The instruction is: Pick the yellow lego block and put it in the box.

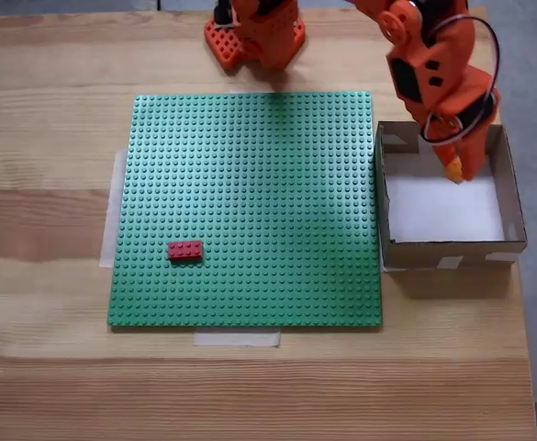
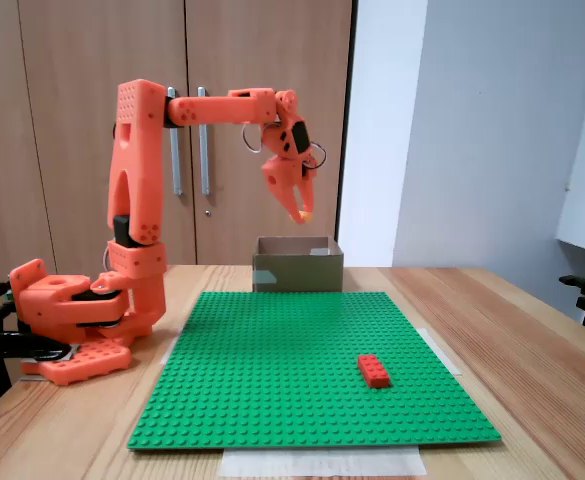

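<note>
Hanging in the air above the box (image 1: 452, 250), at right of a fixed view, the orange pincer (image 1: 455, 170) is closed on the yellow lego block (image 1: 454, 171), a small yellow bit showing at its tips. In a fixed view from the side, the pincer (image 2: 303, 212) points down, clear of the box (image 2: 297, 270) rim at frame centre, block (image 2: 306, 213) at the fingertips. Green baseplate (image 1: 250, 207) fills the desk (image 1: 48, 110) centre; red brick (image 1: 185, 249) sits on it, lower left.
</note>
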Robot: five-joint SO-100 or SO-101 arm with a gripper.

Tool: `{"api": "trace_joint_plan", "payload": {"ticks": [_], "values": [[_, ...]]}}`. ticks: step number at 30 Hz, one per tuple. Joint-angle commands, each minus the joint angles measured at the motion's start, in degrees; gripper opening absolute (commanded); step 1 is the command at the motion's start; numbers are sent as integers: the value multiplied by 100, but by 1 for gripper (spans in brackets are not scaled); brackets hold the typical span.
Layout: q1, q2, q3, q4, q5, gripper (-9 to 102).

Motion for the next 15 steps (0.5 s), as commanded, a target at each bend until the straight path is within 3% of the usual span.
{"api": "trace_joint_plan", "payload": {"ticks": [1,15], "values": [[79,-237,-466,-79,-18,-1],[272,-1002,-958,-281,-26,-1]]}}
